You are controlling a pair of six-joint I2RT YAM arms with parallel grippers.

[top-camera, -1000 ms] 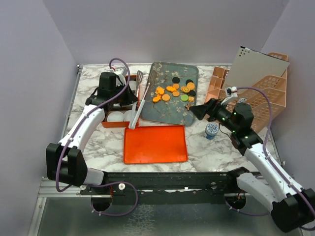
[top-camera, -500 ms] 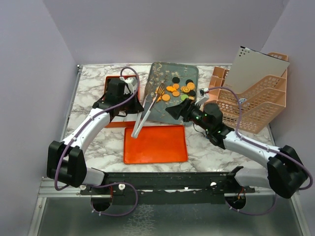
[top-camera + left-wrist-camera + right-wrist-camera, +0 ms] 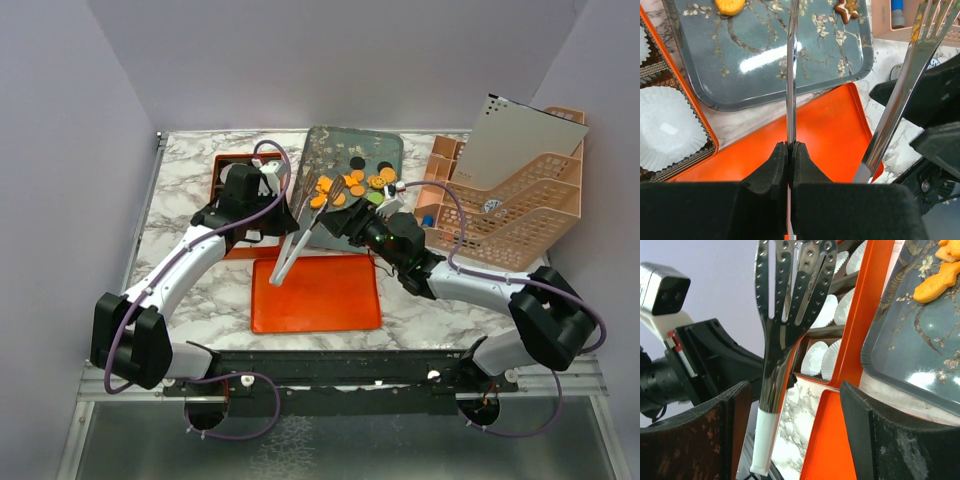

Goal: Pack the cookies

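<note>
The right arm has swung further left since half a second ago, bringing its claw (image 3: 338, 214) up to the tongs (image 3: 298, 228). Its jaws stand spread either side of the shank below the slotted head (no contact that I can make out). The left claw (image 3: 790, 148) is clenched on one blade of the tongs, which slant above the near-left corner of the floral tray (image 3: 330, 150). The cookies (image 3: 356, 184) lie clustered on that tray, beside the orange box (image 3: 224, 160) of paper liners (image 3: 665, 132) on the bench (image 3: 180, 175).
</note>
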